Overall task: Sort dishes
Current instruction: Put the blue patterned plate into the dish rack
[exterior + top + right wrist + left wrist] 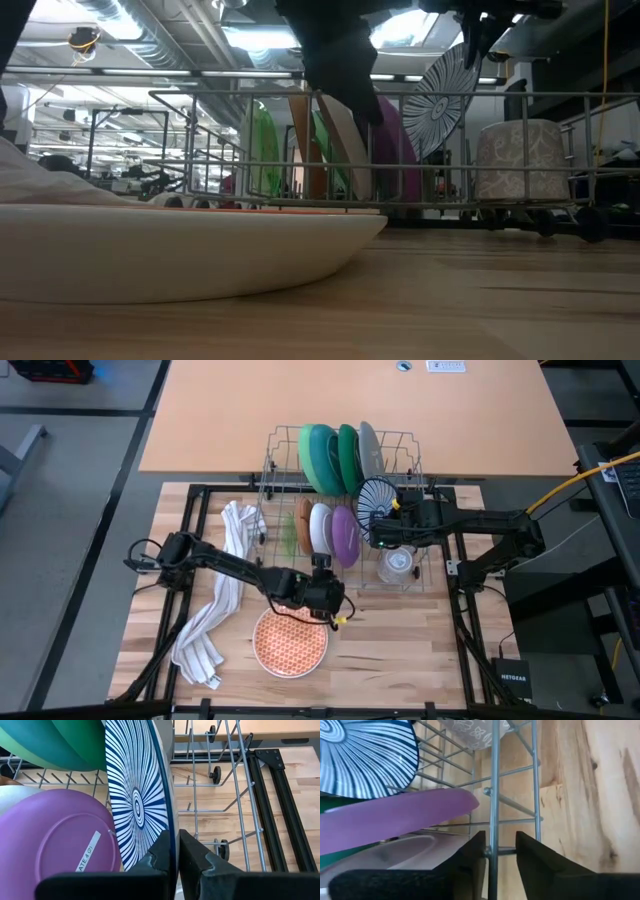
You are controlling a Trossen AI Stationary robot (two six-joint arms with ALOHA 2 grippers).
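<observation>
**At the rack: striped plate gripped, patterned plate on the bench**

Over the wire dish rack (345,510), the right end effector (176,851) was clenched on the rim of the blue-and-white striped plate (137,795), held upright beside the purple plate (60,837). Left end effector (499,852) sat at the rack's near edge with its fingers (470,857) apart, straddling a rack wire and holding nothing. Orange patterned plate (290,642) lay flat on the bench (400,650), just below the left arm. Teal and green dishes (332,458) stood upright at the back of the rack. White striped towel (215,610) lay draped left of the rack.
</observation>
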